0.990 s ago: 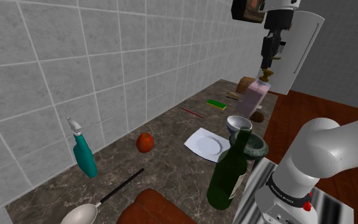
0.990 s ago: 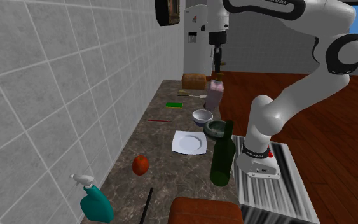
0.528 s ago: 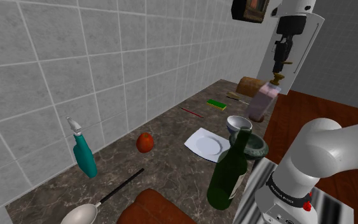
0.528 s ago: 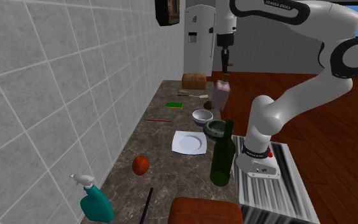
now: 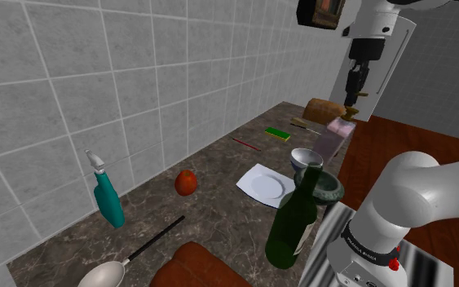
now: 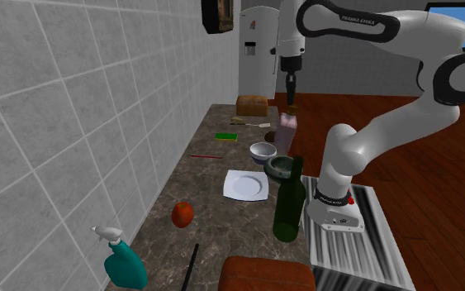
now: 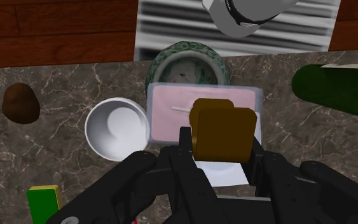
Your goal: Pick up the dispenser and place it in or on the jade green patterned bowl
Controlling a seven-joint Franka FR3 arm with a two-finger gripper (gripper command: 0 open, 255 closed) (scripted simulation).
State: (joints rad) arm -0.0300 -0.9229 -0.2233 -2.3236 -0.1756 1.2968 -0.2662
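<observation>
Swung toward 5 o'clock in the shoulder view since a second ago, keeping the dispenser (image 5: 336, 137) about upright. Grips its blocky brown pump cap (image 7: 223, 132) with the gripper (image 5: 352, 102), black fingers set narrow and pressed on both sides. Holds that boxy, translucent pink body clear of the veined dark marble counter (image 5: 219, 204), at 12 o'clock of the jade green patterned bowl (image 5: 332, 192). Round and thick-rimmed there, pale and speckled inside. Beside it at 11 o'clock, a glossy white bowl (image 5: 306, 155); at 9 o'clock, a flat white plate (image 5: 262, 183).
</observation>
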